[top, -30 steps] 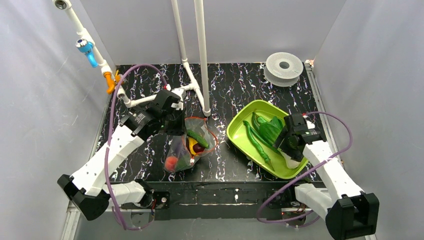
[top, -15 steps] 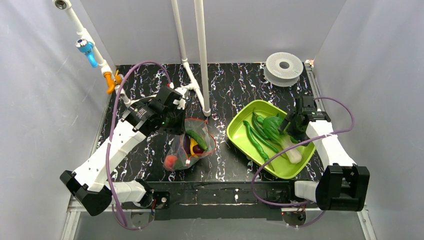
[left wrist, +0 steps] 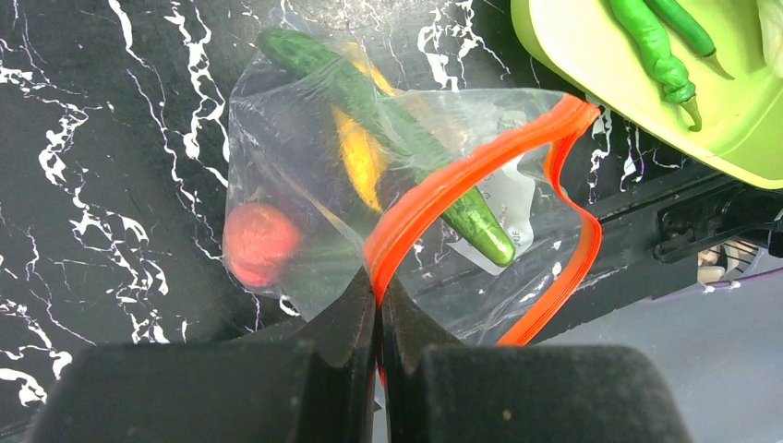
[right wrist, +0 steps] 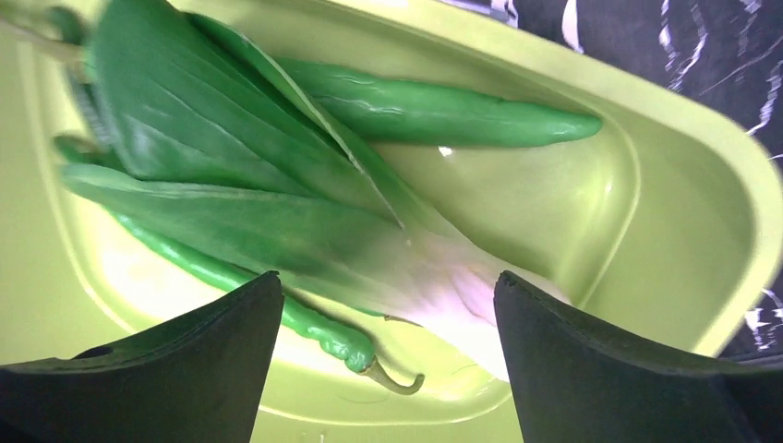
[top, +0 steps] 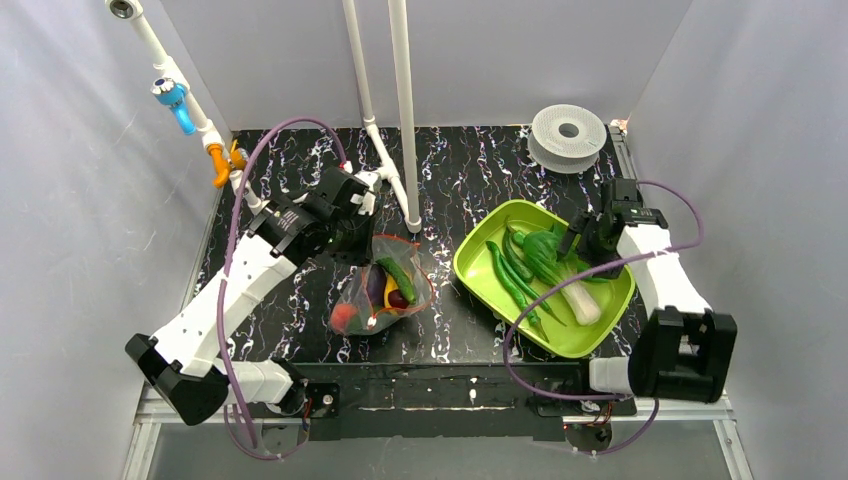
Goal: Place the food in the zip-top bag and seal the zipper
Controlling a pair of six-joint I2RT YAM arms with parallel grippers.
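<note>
The right pincer (right wrist: pixel 385 286) has swung back, uncovering the leafy vegetable (top: pixel 545 252).

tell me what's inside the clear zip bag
In the zip-top bag: a green cucumber, a yellow piece, a red tomato and a dark purple eggplant. A green shape beside the tomato is too blurred to name; the left jaws cover the near edge.

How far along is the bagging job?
Done: red tomato, yellow piece and green cucumber lie inside the clear plastic bag. In hand: left hand pinches its red-orange zipper strip, mouth open; right hand hangs open over the leafy green vegetable. Left: that and the long green peppers in the lime-green tray, then sealing.
</note>
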